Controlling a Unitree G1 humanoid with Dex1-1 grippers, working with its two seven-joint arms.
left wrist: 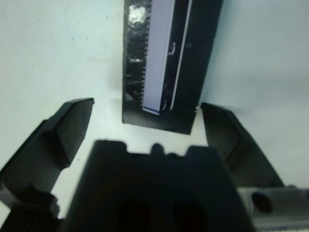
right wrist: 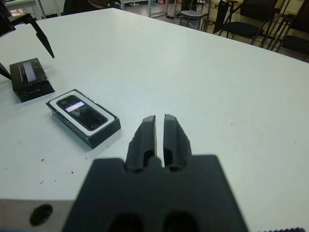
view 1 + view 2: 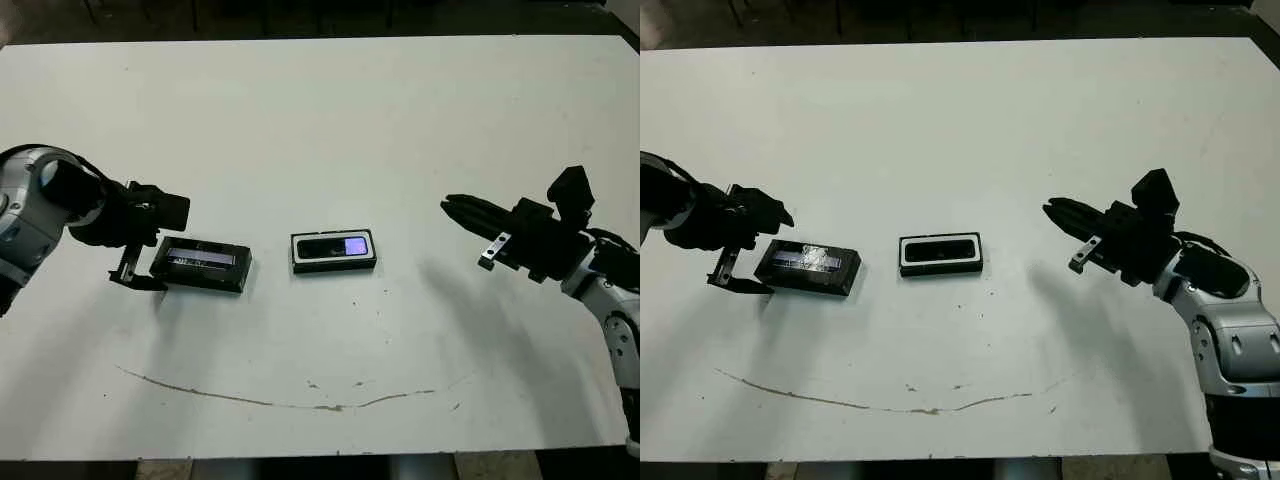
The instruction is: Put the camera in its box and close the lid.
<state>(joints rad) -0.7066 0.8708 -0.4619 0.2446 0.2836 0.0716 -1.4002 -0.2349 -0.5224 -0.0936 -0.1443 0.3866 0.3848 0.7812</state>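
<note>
No readable text, brand, number or sign anywhere; only faint pale marks, perhaps print, on the lid [image 1: 166,58], too blurred to make out.

the white table [image 3: 330,120] fills nearly the whole head view, its far edge running along the top of the frame against a dark floor. near the middle of the picture the box [image 3: 334,251] lies flat on the tabletop, white lining showing inside its black rim, with the camera [image 3: 336,247] lying in it, a bluish-purple reflection toward the right end. just left of centre the lid [image 3: 201,264] lies flat on the table too, pale stripe up, well apart from the box. lower down a thin brownish curved mark [image 3: 300,400] crosses the surface, with a few dark specks scattered near it.
</note>
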